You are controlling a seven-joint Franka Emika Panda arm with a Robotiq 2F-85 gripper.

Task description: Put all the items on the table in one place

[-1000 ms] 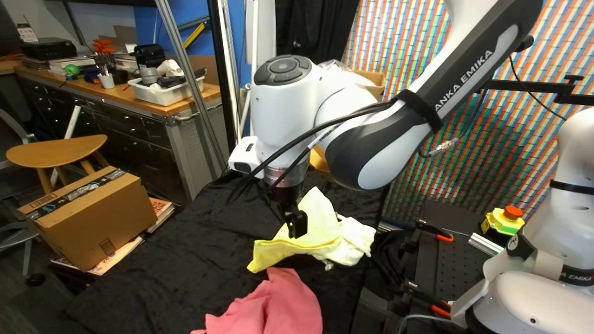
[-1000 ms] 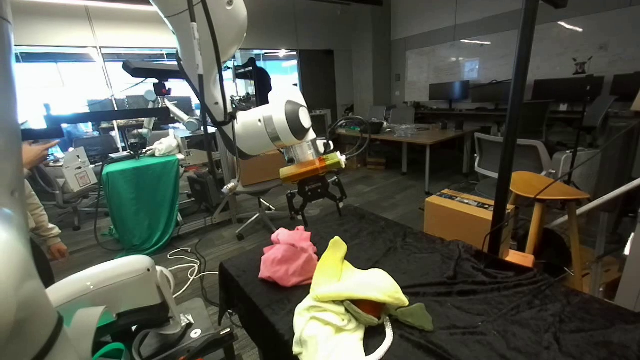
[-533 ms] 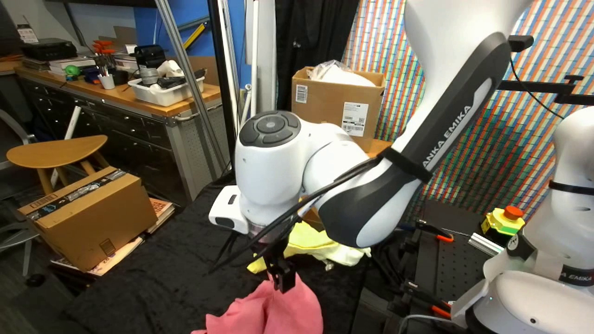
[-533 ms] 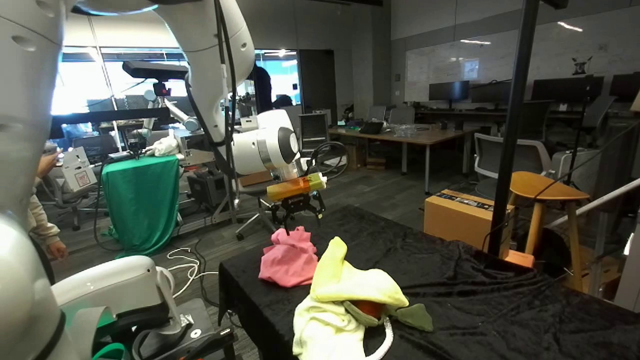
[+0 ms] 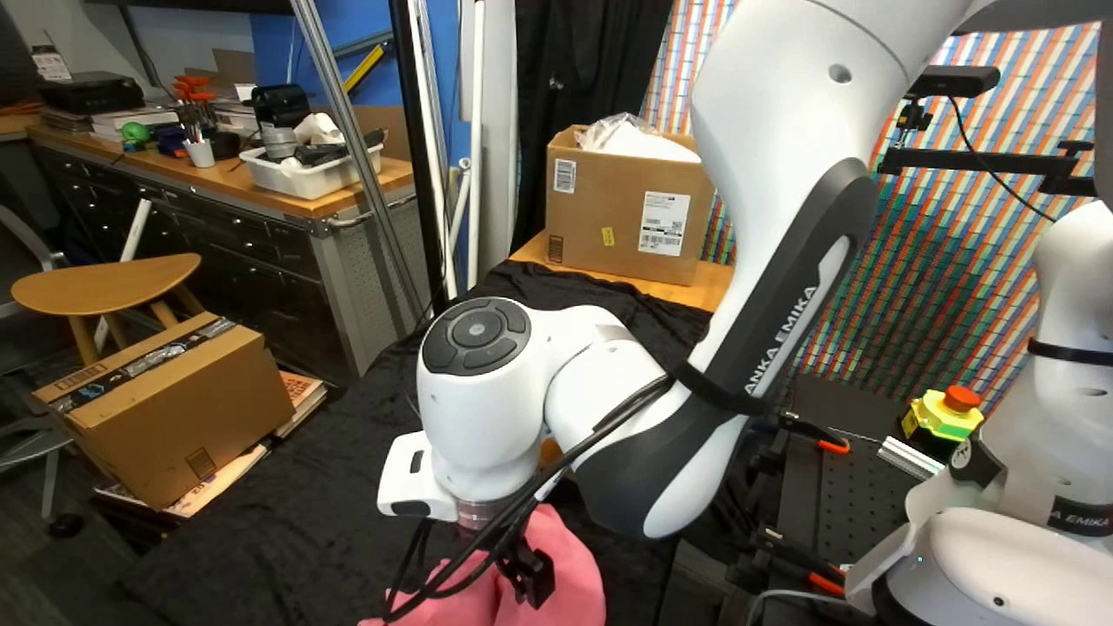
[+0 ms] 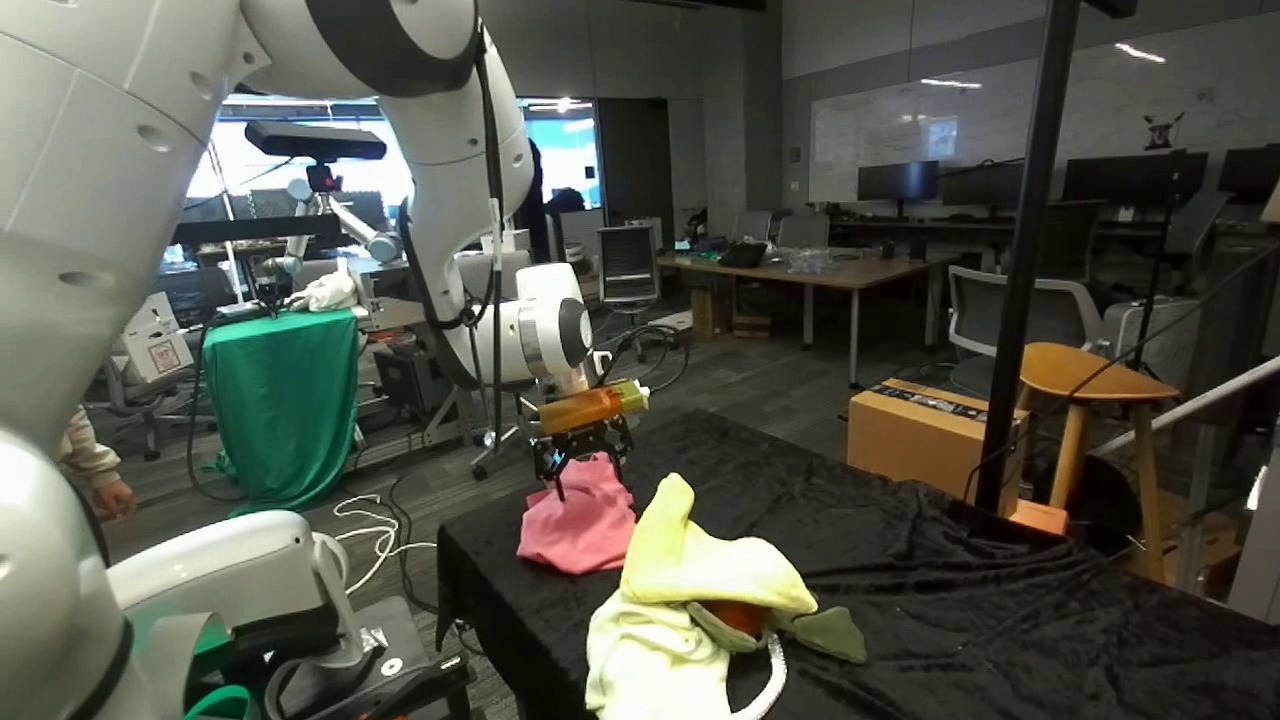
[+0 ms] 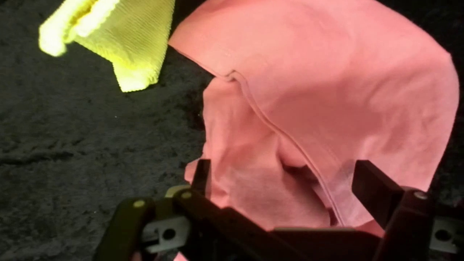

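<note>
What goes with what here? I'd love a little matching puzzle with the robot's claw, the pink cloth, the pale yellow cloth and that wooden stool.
Things:
1. gripper
2. pink cloth
3. pale yellow cloth
4. wooden stool

Places and states:
A. Off the black-covered table, beside a cardboard box
B. Lying partly over a white cloth
C. Open, gripping nothing
D. Bunched up, showing through the gripper's gap in the wrist view

Right pairs: 1-C, 2-D, 3-B, 4-A
</note>
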